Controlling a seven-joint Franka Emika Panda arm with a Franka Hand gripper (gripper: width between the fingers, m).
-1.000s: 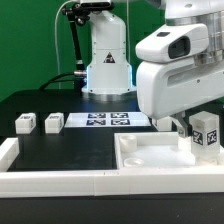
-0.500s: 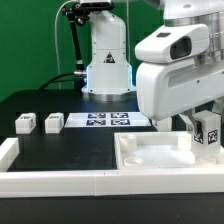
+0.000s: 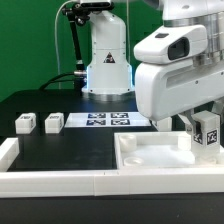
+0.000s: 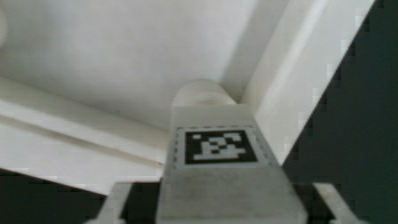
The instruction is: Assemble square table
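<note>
The white square tabletop [image 3: 150, 162], tray-like with a raised rim, lies at the exterior view's right. A white leg block [image 3: 207, 131] with a black-and-white tag stands over its right part, and my gripper [image 3: 206, 139] is shut on this block from above. In the wrist view the tagged leg [image 4: 215, 146] fills the space between my gripper's [image 4: 222, 205] fingers [image 4: 128, 203]. Its far end reaches toward the tabletop's rim [image 4: 267, 60]. Two more leg blocks [image 3: 24, 123] [image 3: 53, 122] sit on the black table at the left.
The marker board [image 3: 105, 121] lies flat behind the tabletop, in front of the arm's white base [image 3: 108, 62]. A long white border rail [image 3: 60, 180] runs along the front edge and turns up at the left [image 3: 8, 150].
The jaws have come in from wide open onto the leg block, which shifted slightly. Little has moved in the last half second.
</note>
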